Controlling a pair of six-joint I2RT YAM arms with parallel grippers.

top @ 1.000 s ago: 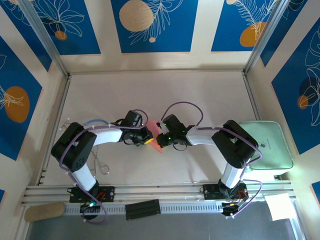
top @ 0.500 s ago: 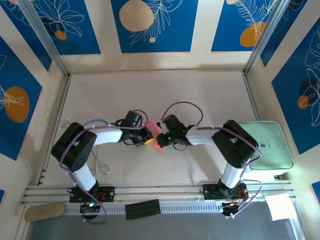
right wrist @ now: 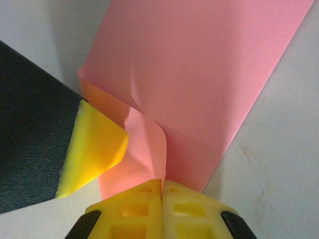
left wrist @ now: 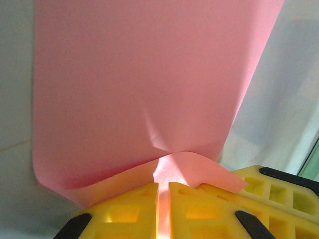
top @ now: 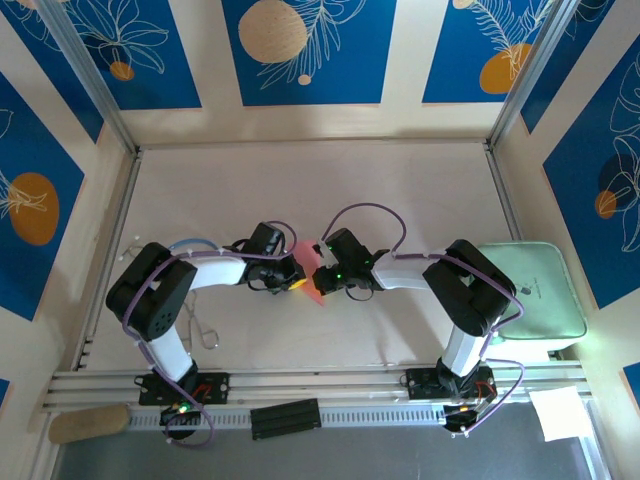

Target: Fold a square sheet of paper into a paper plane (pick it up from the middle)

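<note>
Square sheet of paper (left wrist: 134, 89) in the tight pinch of right gripper (right wrist: 162, 189)

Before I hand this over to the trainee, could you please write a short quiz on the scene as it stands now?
1. True or false: the left hand is shut on the pink sheet.
2. The right hand pinches: A) the pink sheet, B) a pencil, C) nothing.
3. What lies just to the right of the right arm in the top view?
Key: 1 false; 2 A; 3 the pale green pad.
</note>
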